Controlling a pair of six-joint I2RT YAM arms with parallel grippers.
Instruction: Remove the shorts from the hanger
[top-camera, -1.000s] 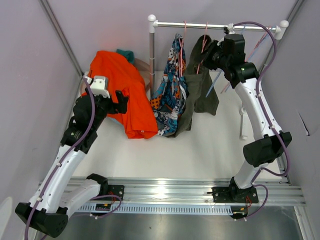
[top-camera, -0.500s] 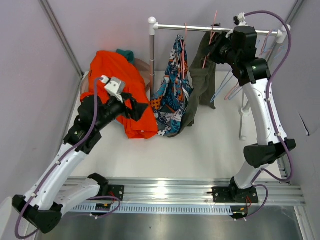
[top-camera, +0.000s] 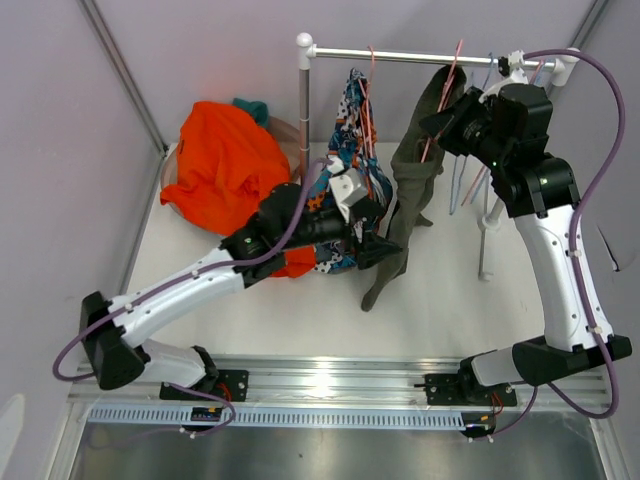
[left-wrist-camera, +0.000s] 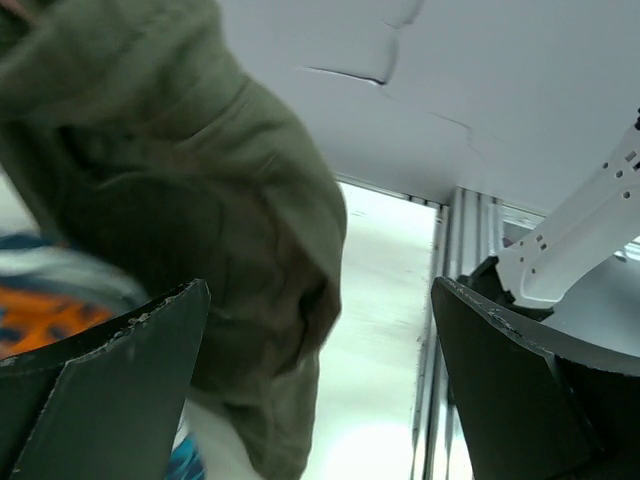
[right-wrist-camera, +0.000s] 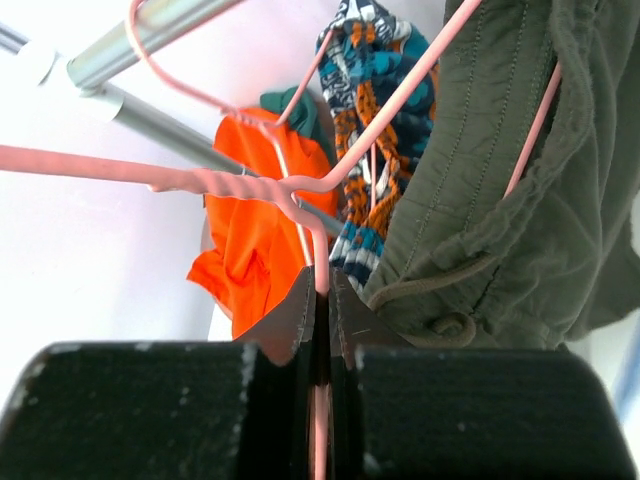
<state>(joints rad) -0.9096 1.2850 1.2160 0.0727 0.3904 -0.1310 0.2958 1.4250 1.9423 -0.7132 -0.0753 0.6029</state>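
Top external view, upper left: orange shorts (top-camera: 225, 165) lie heaped on the white table (top-camera: 440, 300), with a bit of the dark teal shorts (top-camera: 252, 108) showing at the heap's far edge
Left arm: reaches from the lower left across the table toward the middle of the frame
Left claw (top-camera: 378, 240): middle of the frame, just beside the lower part of the olive shorts, over the foot of the printed pair
Left wrist view: the left claw (left-wrist-camera: 320, 300) is spread wide, its two dark fingers at the lower corners; olive cloth (left-wrist-camera: 200, 200) fills the upper left between and beyond them, and contact cannot be told
Printed shorts (top-camera: 352, 110): hang from the rail (top-camera: 400, 55) at top centre, drooping to the table
Olive shorts (top-camera: 410, 190): right of centre, draped on a pink hanger (top-camera: 447, 95), tilted, lower end trailing down-left
Right claw (top-camera: 448, 125): upper right, at that hanger
Right wrist view: the right claw (right-wrist-camera: 320, 295) is pressed together, pinching the pink hanger's (right-wrist-camera: 230, 182) wire below its twisted neck; olive shorts (right-wrist-camera: 490, 180) at right, printed shorts (right-wrist-camera: 375, 70) top centre, orange shorts (right-wrist-camera: 250, 240) left of centre
Spare hangers (top-camera: 468, 185): right of the olive pair, below the rail
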